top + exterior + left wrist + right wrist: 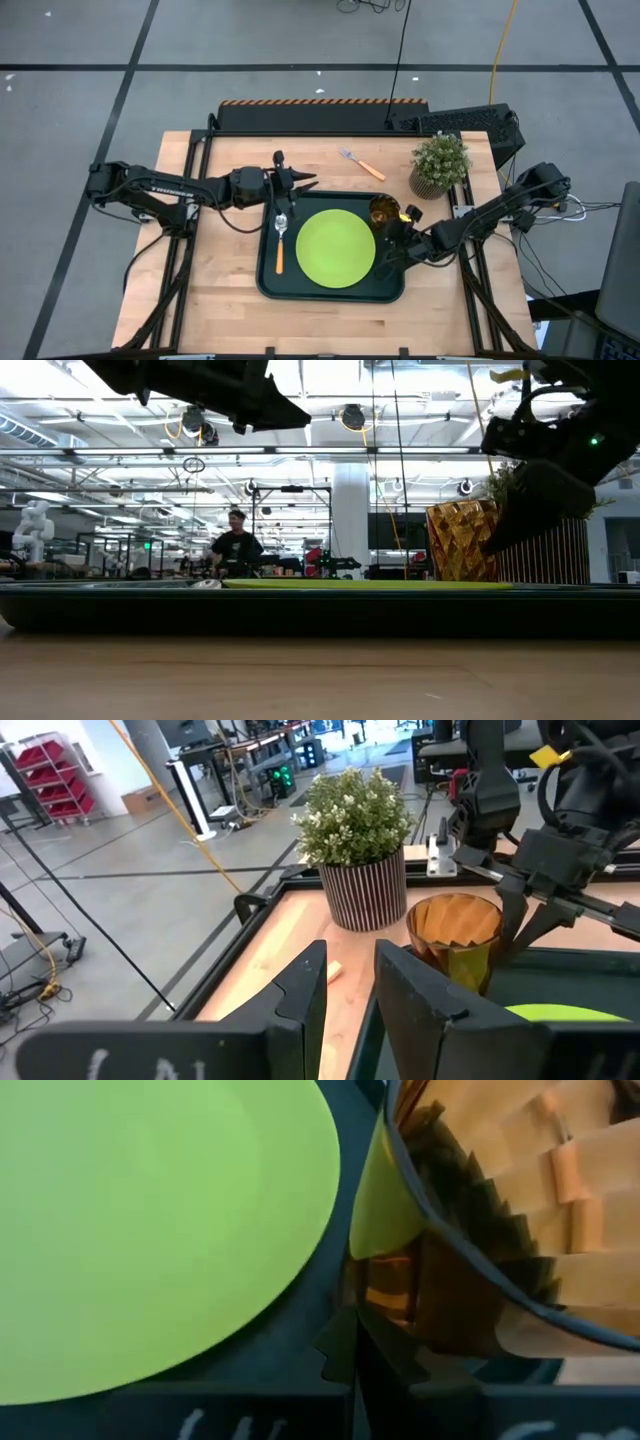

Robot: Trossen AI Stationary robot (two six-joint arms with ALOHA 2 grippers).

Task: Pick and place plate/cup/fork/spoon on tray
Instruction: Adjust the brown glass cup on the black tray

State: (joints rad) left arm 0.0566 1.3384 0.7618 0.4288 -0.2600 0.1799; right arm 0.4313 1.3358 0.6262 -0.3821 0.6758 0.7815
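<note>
While the right gripper point(400, 228) is shut beside the cup point(385, 211) over the tray point(300, 292) corner, its fingers hide the cup's base. Left gripper point(300, 183) hovers part-open, holding nothing; the spoon point(280, 238) lies beside the plate point(335, 248).

Plate point(336, 248) mid-tray point(330, 293); spoon point(280, 240) by left rim, cup point(385, 212) at right rim; fork point(361, 164) behind on table point(220, 290).

Both arms are built of dark, jointed segments; black cables are trailed along them, white lettering is borne near the left pincer point(303, 183).
</note>
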